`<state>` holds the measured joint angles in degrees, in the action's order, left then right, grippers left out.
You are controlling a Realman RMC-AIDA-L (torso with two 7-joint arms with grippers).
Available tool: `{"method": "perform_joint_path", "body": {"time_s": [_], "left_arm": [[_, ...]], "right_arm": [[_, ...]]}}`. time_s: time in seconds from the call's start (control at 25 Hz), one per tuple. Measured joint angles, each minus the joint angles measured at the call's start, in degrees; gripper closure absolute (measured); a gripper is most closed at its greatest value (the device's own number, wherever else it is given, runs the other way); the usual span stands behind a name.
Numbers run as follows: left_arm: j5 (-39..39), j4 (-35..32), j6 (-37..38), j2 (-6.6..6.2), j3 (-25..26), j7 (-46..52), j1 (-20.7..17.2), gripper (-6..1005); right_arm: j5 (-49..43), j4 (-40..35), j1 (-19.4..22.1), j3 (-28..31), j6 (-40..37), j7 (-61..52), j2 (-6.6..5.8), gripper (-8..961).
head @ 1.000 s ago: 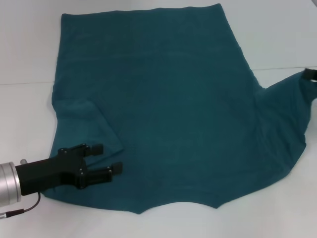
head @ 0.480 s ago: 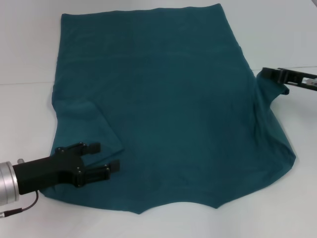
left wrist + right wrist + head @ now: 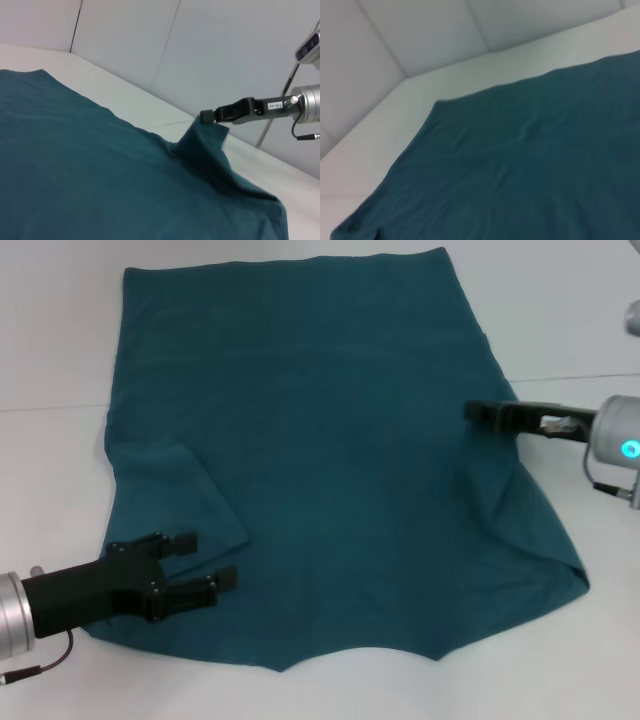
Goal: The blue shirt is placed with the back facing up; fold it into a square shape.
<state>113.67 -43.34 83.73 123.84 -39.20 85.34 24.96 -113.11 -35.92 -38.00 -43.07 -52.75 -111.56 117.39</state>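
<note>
Your blue shirt [image 3: 330, 460] is lying spread across the white table [image 3: 560, 320], plain side up, filling most of the head view. The left sleeve is lying folded inward over the body near the left edge. Your left gripper [image 3: 205, 562] is sitting low at the near left corner, over the cloth beside that folded sleeve, its two fingers [image 3: 185, 541] standing apart with nothing between them. Your right gripper [image 3: 475, 411] is reaching in from the right side, its fingers pinched on the shirt's right sleeve; the left wrist view [image 3: 209, 117] is showing the fabric pulled up into a peak at its tip, raised off the table. The right edge of the shirt is folding inward beneath it.
</note>
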Motion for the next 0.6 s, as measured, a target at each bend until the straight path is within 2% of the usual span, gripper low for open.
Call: {"method": "perform_joint_path", "body": {"time_s": [0.2, 0.32, 0.6], "left_arm": [[0.03, 0.39, -0.16, 0.0, 0.0, 0.0, -0.01, 124], [0.02, 0.39, -0.15, 0.0, 0.0, 0.0, -0.01, 124], [0.26, 0.38, -0.84, 0.0, 0.0, 0.0, 0.16, 124]], "right_arm": [[0.19, 0.52, -0.78, -1.26, 0.29, 1.91, 1.2, 862], [0.77, 0.33, -0.7, -0.76, 0.38, 1.99, 1.39, 641], [5.17, -0.07, 1.67, 0.8, 0.33, 4.89, 0.83, 464]]}}
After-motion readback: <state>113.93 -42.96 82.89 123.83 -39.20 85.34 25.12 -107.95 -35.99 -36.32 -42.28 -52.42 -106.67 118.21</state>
